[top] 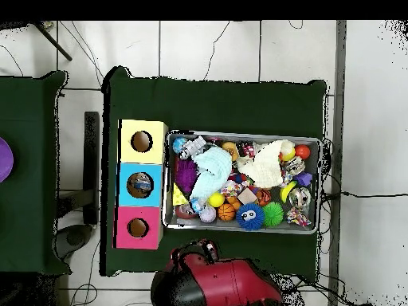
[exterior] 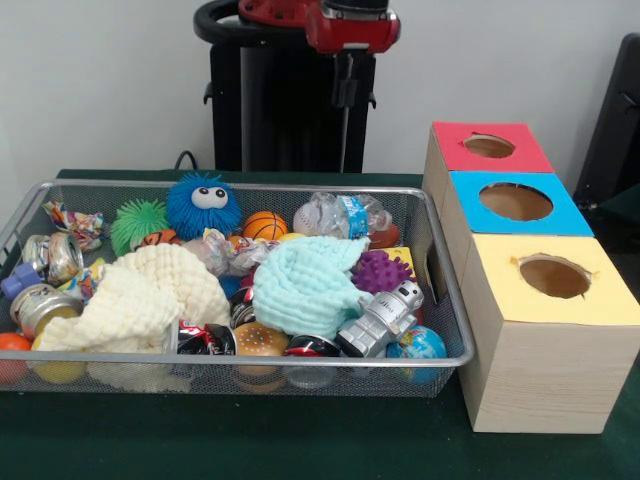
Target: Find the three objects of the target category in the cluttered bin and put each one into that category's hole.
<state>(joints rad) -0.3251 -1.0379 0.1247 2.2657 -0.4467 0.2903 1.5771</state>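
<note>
Nothing says which category is the target, so here's the whole wire bin [exterior: 455, 330], left to right.

At the bin's left end sit some small metal cans [exterior: 45, 262]. They're stiff, light and a bit slick, so best pinched across the body. Next to them the cream cloth [exterior: 140, 295] is draped over other stuff; it's floppy, so it should be taken by a bunched fold, and it probably needs lifting anyway to see what's underneath. Along the bin's back rim the blue fuzzy ball [exterior: 203, 205] and little basketball [exterior: 264, 226] look squishy and prone to rolling. Mid-bin there's a teal cloth [exterior: 305, 285], same deal. Behind it the crumpled bottle [exterior: 345, 215] would likely buckle if squeezed. In the bin's front right corner lies a silver toy robot [exterior: 380, 320]: hard, with the torso as the safest grab.

The gripper [exterior: 345, 95] hangs behind the bin's back rim, well clear. Whether it's open or shut can't be told, but it's most likely not holding anything.

Just right of the bin are the red hole [exterior: 489, 146], blue hole [exterior: 516, 201] and yellow hole [exterior: 554, 277].
</note>
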